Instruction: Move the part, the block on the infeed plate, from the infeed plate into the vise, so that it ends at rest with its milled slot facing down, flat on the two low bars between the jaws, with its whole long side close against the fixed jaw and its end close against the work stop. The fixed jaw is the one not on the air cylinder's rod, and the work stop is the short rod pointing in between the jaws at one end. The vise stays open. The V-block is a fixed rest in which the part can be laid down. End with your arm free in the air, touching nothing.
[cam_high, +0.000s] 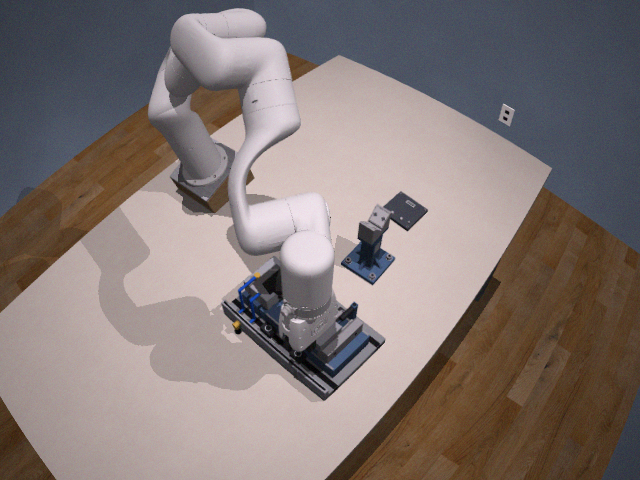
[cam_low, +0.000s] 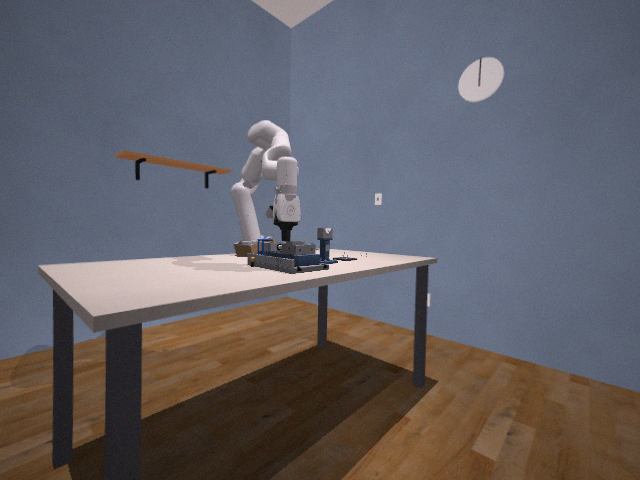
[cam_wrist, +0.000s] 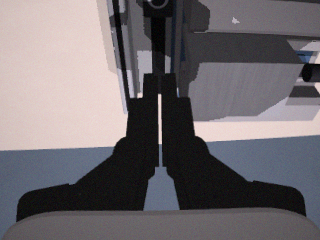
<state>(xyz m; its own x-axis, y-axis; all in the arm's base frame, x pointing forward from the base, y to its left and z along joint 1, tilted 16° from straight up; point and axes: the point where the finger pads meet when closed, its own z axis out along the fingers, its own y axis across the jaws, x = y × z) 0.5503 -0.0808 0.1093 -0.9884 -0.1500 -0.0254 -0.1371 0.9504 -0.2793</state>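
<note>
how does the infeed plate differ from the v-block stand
The infeed plate is a thin dark-grey slab lying flat; the V-block stands raised on a blue post with a bolted blue base. The plate carries no block; the V-block's grey notch is also unoccupied. Both sit beyond the vise.
</note>
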